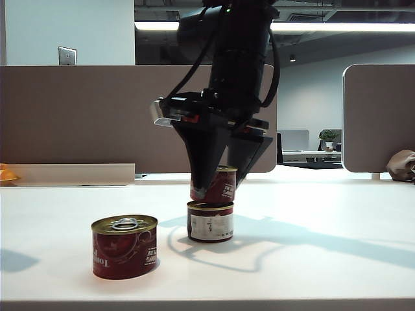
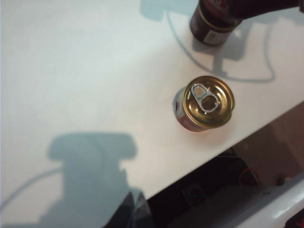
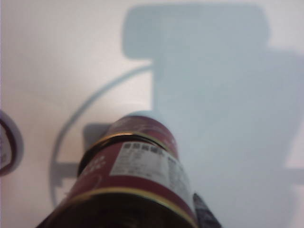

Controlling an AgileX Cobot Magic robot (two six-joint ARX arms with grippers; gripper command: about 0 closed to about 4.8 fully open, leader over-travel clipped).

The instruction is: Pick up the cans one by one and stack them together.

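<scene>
Three cans are in view. One can stands alone at the front left, pull-tab lid up. A second can with a white label panel stands mid-table. My right gripper is shut on the third can, held slightly tilted directly over the second; whether they touch I cannot tell. In the right wrist view the held can fills the space in front of my right gripper, with the lower can beneath. My left gripper is shut and empty, hovering near the table's front edge, apart from the lone can.
A beige partition and a low ledge run along the back. An orange object sits at the far left edge. The table's front edge lies close to the lone can.
</scene>
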